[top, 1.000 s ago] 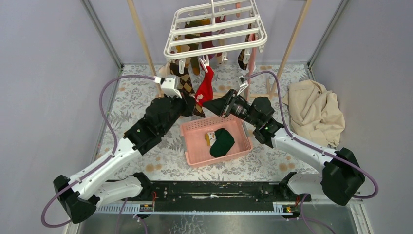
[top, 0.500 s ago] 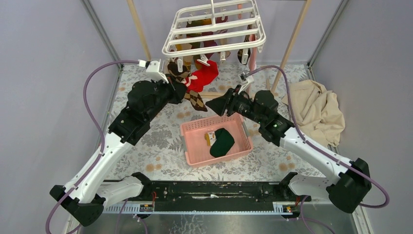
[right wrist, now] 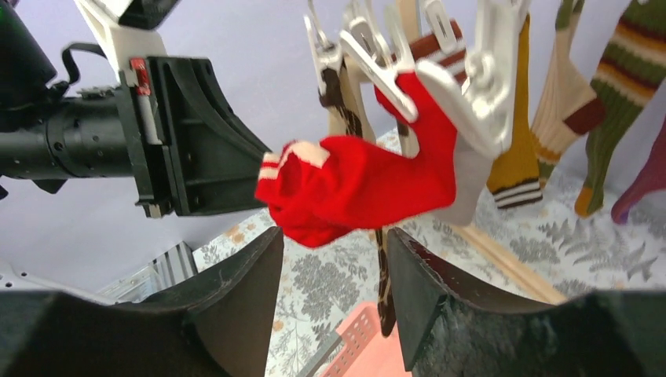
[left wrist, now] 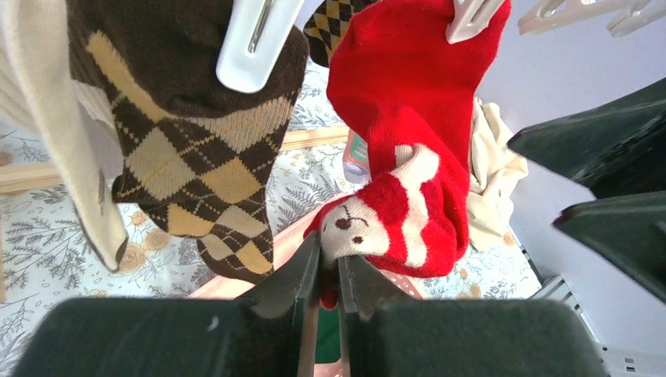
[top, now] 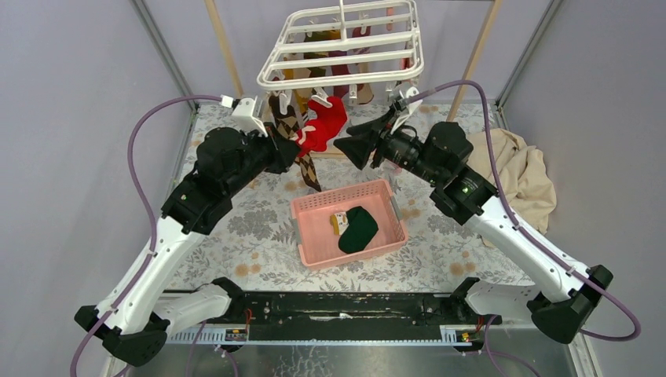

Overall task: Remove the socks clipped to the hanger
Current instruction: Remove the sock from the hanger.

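Note:
The white hanger [top: 342,49] hangs at the back with several socks clipped under it. My left gripper [top: 298,151] is shut on the toe of a red sock [top: 326,122], seen close in the left wrist view [left wrist: 408,157], and holds it out sideways. The sock's cuff is still in a white clip [right wrist: 471,94]. A brown-tan argyle sock [left wrist: 196,157] hangs clipped to its left. My right gripper [top: 348,149] is open and empty, its jaws just below the red sock [right wrist: 361,184] near the clip.
A pink basket [top: 348,222] on the floral table holds a green sock [top: 359,228] and a small yellow item. A beige cloth [top: 510,177] lies at the right. Wooden rail posts [top: 224,47] flank the hanger. Striped, yellow and purple socks [right wrist: 620,86] hang behind.
Both arms have risen toward the hanger. My left gripper has pulled the red sock's toe up and to the left. My right gripper has moved up under the clip.

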Robot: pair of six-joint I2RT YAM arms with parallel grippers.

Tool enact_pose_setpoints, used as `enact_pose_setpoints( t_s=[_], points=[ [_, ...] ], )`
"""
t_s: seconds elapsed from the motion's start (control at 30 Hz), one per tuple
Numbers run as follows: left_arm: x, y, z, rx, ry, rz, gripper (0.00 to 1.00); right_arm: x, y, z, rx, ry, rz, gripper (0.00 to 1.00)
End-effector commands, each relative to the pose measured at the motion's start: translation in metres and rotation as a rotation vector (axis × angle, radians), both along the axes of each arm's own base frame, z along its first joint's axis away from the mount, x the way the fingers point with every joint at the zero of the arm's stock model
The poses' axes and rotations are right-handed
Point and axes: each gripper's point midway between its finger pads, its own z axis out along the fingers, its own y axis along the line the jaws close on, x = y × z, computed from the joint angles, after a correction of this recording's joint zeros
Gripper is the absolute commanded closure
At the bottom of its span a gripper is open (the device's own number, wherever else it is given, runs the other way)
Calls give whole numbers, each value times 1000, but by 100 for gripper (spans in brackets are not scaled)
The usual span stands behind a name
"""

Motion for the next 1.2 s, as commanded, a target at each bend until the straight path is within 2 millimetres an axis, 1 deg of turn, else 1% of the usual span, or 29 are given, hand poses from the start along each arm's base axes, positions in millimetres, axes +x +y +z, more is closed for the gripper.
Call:
enact_pose_setpoints(
  t_s=[0.0, 0.1, 0.17, 0.37, 0.43, 0.57, 0.67, 0.77, 0.9, 1.03, 1.17],
  points=[
    [-10, 14, 10, 2, 5, 26, 83, -10, 9, 41, 6, -127, 47, 42],
    [-11, 21, 7, 17, 23, 48, 82, -8, 15, 52, 3, -153, 46, 42],
    [-9, 30, 4, 29, 31, 85, 82, -6, 19, 57, 1, -159, 39, 42],
    [-3, 48, -3, 41, 51, 135, 80, 0, 34, 68, 10, -169, 38, 42],
    [-1, 50, -4, 32, 57, 126, 80, 3, 38, 71, 14, -170, 26, 43],
    [10, 60, -7, 19, 78, 128, 80, 12, 48, 79, 25, -177, -6, 43],
    [18, 67, -10, -6, 98, 108, 80, 22, 52, 83, 24, -175, -45, 43],
    [26, 74, -13, -31, 119, 90, 80, 33, 53, 84, 12, -168, -99, 43],
    [33, 80, -12, -56, 130, 66, 80, 47, 44, 83, -10, -168, -184, 43],
    [37, 79, -10, -67, 134, 44, 81, 53, 38, 83, -24, -179, -230, 42],
    [37, 76, -9, -73, 137, 19, 81, 57, 38, 83, -35, -188, -247, 39]
  ],
)
